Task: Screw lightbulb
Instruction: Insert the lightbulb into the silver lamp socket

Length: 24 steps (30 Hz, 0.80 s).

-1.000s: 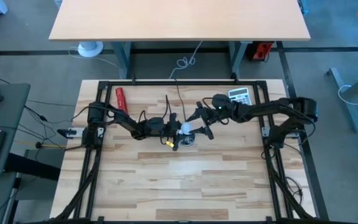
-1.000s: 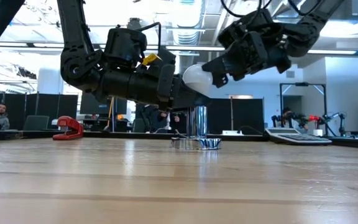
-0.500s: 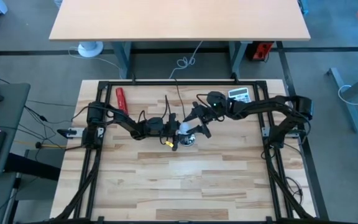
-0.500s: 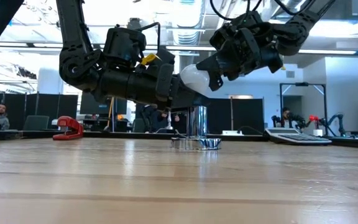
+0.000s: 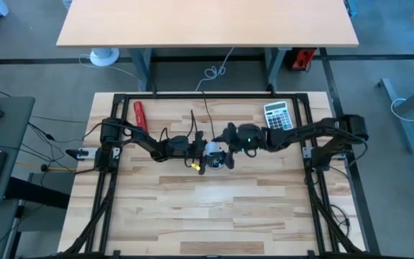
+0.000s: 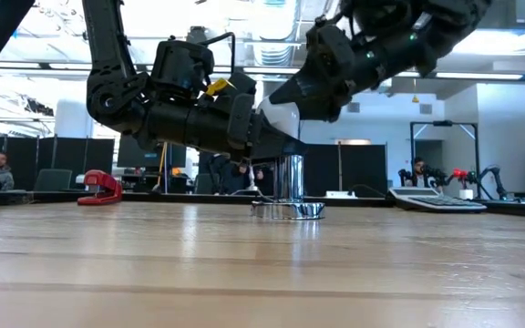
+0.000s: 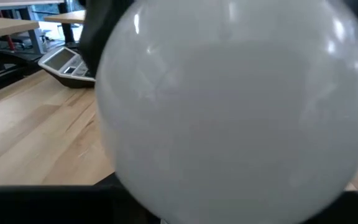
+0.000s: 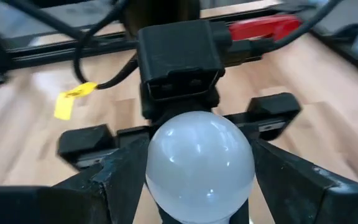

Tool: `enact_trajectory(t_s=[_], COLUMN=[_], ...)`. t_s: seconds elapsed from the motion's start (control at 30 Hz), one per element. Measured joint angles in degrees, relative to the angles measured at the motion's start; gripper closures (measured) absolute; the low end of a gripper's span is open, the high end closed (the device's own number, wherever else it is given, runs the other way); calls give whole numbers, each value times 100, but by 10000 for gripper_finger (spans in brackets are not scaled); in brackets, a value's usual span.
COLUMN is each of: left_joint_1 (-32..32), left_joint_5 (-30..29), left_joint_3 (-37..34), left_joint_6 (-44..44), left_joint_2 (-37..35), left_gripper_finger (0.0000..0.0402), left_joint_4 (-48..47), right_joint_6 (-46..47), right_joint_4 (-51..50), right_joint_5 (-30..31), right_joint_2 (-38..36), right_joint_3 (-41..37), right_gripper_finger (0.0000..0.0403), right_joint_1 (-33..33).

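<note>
Lightbulb between the left hand and right hand, above the socket.

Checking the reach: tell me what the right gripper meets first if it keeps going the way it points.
The lightbulb, dead ahead between the right gripper's open fingers and on the socket held by the left gripper. Whether they already touch it is unclear.
</note>
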Motion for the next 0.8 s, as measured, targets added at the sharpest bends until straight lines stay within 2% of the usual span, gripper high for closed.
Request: enact_trajectory(t_s=[0.17, 0.33, 0.67, 0.8], left_joint_1=[0, 0, 2, 0], left_joint_5=[-4, -28, -36, -39], left_joint_3=[0, 4, 4, 4], left_joint_6=[-20, -54, -60, -26], left_joint_2=[0, 0, -2, -2], left_gripper_finger=[256, 256, 256, 256], left_joint_4=[-42, -57, -126, -125], right_joint_6=[375, 963, 2132, 2202], right_joint_4=[52, -85, -715, -756], right_joint_5=[1575, 2641, 3973, 4320], right_joint_2=[13, 22, 101, 128], right_joint_3=[-8, -8, -148, -150], right_gripper_finger=[117, 118, 118, 118], right_joint_1=[597, 1010, 1448, 1507])
